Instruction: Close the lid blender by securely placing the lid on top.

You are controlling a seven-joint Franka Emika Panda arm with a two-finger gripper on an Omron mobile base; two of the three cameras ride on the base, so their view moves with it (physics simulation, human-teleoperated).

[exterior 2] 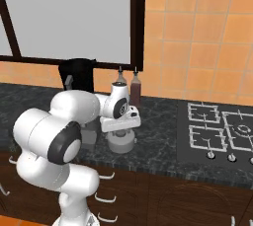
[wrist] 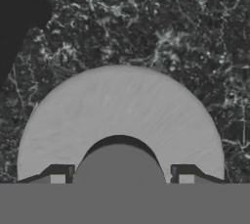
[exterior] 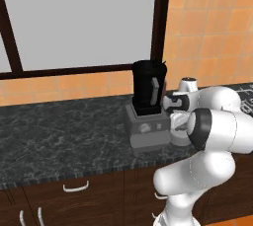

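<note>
The lid (wrist: 122, 113), a light-grey disc with a raised round knob (wrist: 119, 167), lies flat on the dark counter just right of the blender. The same lid (exterior 2: 121, 144) shows under the hand in the right base view, and the lid (exterior: 179, 136) again in the left base view. My gripper (wrist: 121, 178) is lowered onto it, open, with a fingertip (wrist: 57, 178) on each side of the knob and close against it. The blender (exterior: 147, 92) stands upright, its black jar on the grey base with the dial (exterior: 145, 128), top uncovered.
Two bottles (exterior 2: 134, 88) stand against the tiled wall behind the hand. A stove (exterior 2: 222, 126) lies to the right. The counter's front edge (exterior: 74, 173) runs above dark drawers. A window is behind the blender.
</note>
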